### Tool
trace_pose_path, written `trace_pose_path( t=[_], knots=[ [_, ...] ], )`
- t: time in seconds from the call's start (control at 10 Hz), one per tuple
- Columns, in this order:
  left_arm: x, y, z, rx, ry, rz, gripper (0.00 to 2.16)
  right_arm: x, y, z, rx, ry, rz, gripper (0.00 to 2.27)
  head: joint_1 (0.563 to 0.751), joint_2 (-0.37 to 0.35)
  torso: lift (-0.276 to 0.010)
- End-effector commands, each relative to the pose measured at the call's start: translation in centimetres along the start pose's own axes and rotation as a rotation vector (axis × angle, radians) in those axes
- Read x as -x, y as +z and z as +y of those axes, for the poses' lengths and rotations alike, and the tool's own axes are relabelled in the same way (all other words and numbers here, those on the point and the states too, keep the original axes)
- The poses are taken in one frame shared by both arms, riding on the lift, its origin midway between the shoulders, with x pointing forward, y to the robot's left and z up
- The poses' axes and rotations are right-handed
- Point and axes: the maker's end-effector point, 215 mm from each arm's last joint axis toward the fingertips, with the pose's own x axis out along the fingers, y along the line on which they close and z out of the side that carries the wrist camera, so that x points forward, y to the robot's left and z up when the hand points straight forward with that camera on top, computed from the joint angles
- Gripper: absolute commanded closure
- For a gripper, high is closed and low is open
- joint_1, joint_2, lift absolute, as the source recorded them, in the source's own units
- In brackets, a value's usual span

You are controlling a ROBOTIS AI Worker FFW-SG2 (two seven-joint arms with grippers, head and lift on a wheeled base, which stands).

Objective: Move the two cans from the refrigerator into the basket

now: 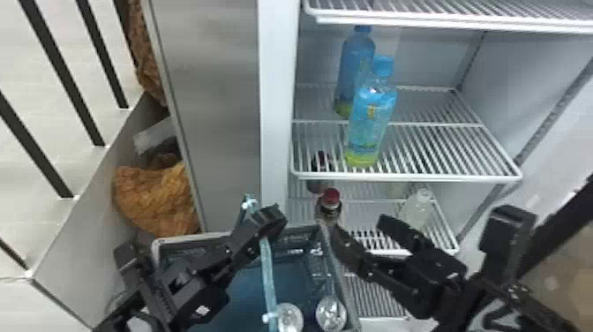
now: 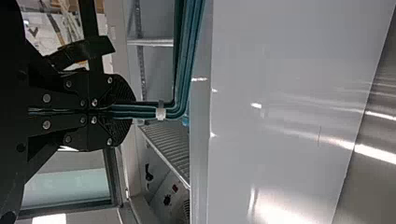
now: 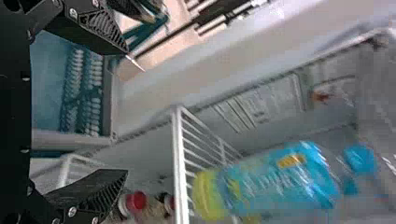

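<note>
Both cans (image 1: 331,313) sit in the basket (image 1: 189,239) by its near edge, likely slippery and easily dented, so best held lightly round the sides, while the left hand (image 2: 123,112) is closed on the handle (image 2: 183,60) and the right hand (image 3: 127,111) gapes wide, empty

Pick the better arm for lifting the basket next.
Likely the left arm: its jaws are shut on the handle of the basket. The right arm's jaws stand open near the fridge shelves.
</note>
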Motion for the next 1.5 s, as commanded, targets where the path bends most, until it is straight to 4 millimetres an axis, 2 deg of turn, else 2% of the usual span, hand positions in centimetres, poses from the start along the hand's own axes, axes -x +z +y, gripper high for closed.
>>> trace_pose_path(
  t=[0.0,0.2,0.4,0.6,0.8,1.0,1.2,1.4],
  knots=[
    [0.6,0.2,0.4,0.005,0.009,-0.015,1.2,1.4,1.4,-2.3,0.016,-0.048,-0.068,0.14,0.695,-0.105,-0.035],
    [1.0,0.1,0.6,0.01,0.016,-0.021,1.2,4.3,2.3,-5.3,0.038,-0.122,-0.146,0.14,0.695,-0.144,-0.035],
    [1.5,0.3,0.8,0.012,0.022,-0.03,1.2,7.0,3.0,-7.1,0.064,-0.167,-0.199,0.14,0.695,-0.206,-0.035],
    [1.6,0.3,0.8,0.012,0.021,-0.032,1.2,9.7,4.2,-8.1,0.108,-0.195,-0.244,0.14,0.695,-0.244,-0.035],
    [1.7,0.3,0.7,0.011,0.018,-0.034,1.2,12.2,4.2,-8.5,0.123,-0.211,-0.265,0.14,0.695,-0.286,-0.035],
    [2.0,0.6,0.7,0.013,0.017,-0.043,1.2,13.6,3.2,-7.8,0.127,-0.21,-0.231,0.14,0.695,-0.314,-0.035],
    [2.6,0.9,0.5,-0.001,0.023,-0.058,1.2,14.7,2.2,-6.9,0.121,-0.214,-0.202,0.14,0.695,-0.318,-0.035],
    [2.9,0.8,0.3,-0.005,0.026,-0.061,1.2,16.6,2.5,-7.6,0.142,-0.258,-0.204,0.14,0.695,-0.314,-0.035]
  ],
)
